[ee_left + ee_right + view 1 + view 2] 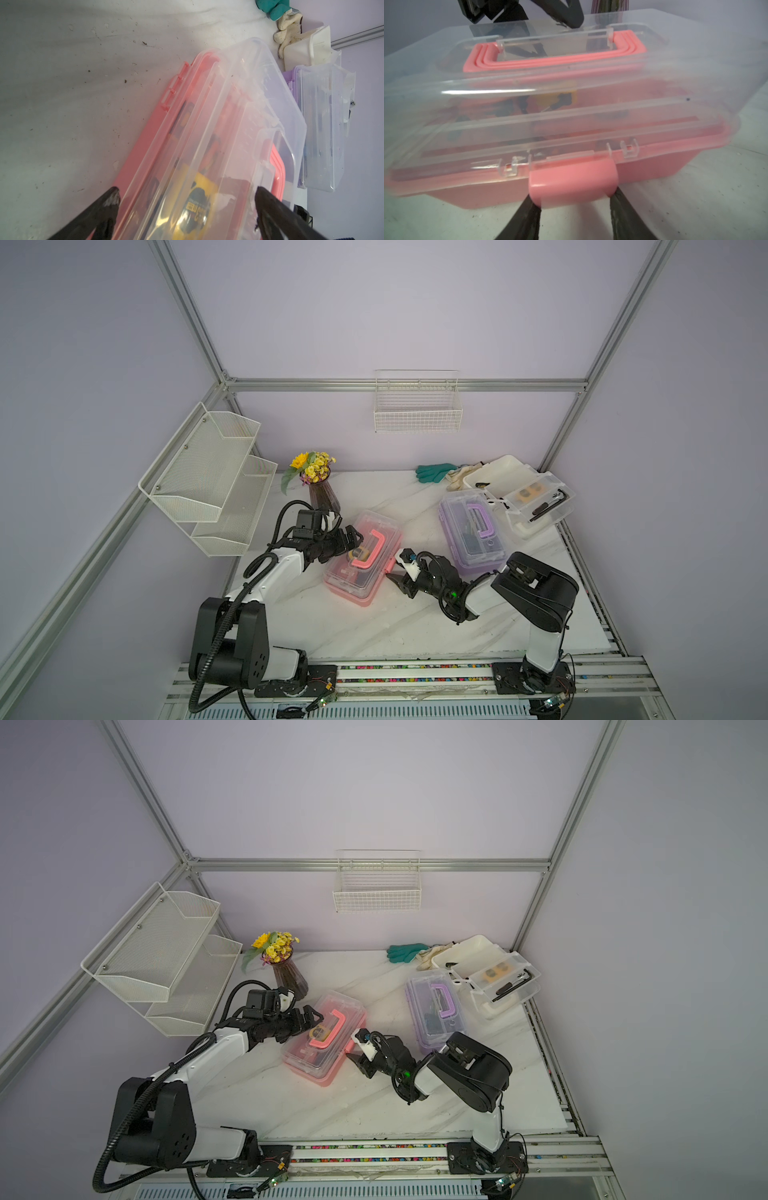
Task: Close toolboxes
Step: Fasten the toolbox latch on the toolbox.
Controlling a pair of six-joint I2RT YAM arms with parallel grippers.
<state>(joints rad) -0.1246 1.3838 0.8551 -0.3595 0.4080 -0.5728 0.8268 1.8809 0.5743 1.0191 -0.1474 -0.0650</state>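
The pink toolbox [365, 568] [320, 1052] lies mid-table with its clear lid down and its pink handle flat. My right gripper [392, 576] [574, 207] is at the box's front, and its fingers press both sides of the pink latch [573, 182]. My left gripper [353, 537] [188, 192] stands open, straddling the lid at the box's far side. The purple toolbox [471, 531] sits to the right with its lid down. Behind it, the white toolbox [494, 472] has its clear lid [540, 502] lying open.
A vase of yellow flowers [322, 489] stands just behind my left arm. Green and cream gloves [434, 472] lie at the back edge. A mesh shelf [208, 481] hangs on the left wall and a wire basket [417, 410] on the back wall.
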